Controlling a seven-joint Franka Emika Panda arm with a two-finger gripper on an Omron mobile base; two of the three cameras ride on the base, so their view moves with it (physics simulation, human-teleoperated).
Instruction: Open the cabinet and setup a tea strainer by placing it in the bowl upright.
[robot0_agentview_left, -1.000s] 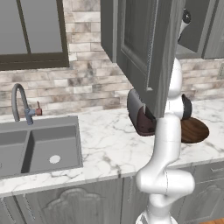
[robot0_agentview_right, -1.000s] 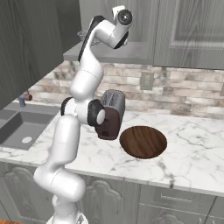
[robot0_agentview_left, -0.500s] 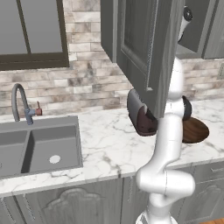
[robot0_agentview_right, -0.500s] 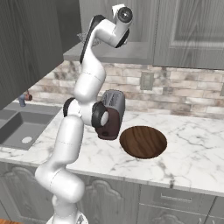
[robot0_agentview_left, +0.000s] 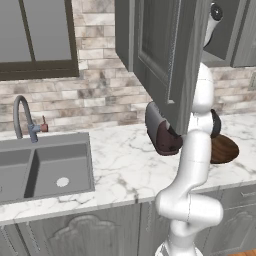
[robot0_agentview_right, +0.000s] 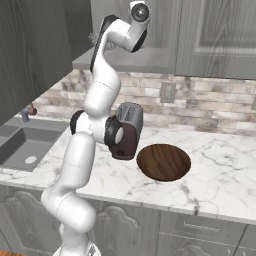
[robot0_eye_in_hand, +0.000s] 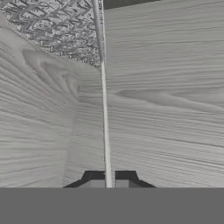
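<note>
The cabinet door stands swung open, and my arm reaches up into the cabinet. In the hand view my gripper is shut on the thin wire handle of the tea strainer, whose silvery mesh cup lies at the upper left on the grey wood-grain shelf. A bit of the tea strainer shows beside the hand in the right base view. The dark brown bowl sits on the marble counter below, right of the toaster; the bowl is partly behind my arm in the left base view.
A dark red and grey toaster stands on the counter close to my elbow. The sink with its faucet lies to the left. The open door hangs over the counter left of the arm.
The jaws have come together on the strainer's handle. The arm has hardly moved.
</note>
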